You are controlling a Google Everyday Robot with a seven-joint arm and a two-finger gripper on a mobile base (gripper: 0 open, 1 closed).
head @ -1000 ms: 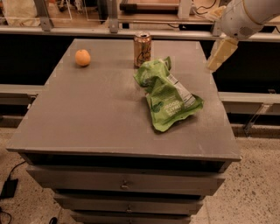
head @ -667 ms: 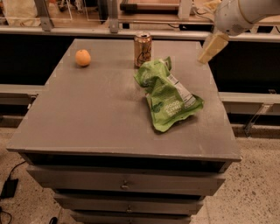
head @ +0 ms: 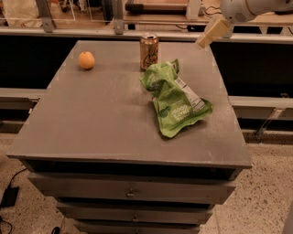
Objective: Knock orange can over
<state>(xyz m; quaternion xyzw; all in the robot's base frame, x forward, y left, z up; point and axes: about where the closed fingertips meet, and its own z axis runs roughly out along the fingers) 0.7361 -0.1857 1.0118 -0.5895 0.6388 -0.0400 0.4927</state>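
Observation:
The orange can [head: 149, 50] stands upright near the far edge of the grey table [head: 100, 119], coppery brown with a silver top and pale script. A crumpled green snack bag [head: 176, 98] lies just in front and to the right of it, its upper end close to the can's base. My gripper [head: 207, 36] hangs in the air at the upper right, above the table's far right corner, well to the right of the can and apart from it. The white arm [head: 247, 8] runs off the top right.
A round orange fruit [head: 86, 60] sits at the far left of the table. Drawers [head: 130, 192] are under the tabletop. A railing and shelving run behind the table. A black cable lies on the speckled floor at lower left.
The gripper has risen and moved away toward the far right corner of the table. The can, bag and fruit have not moved.

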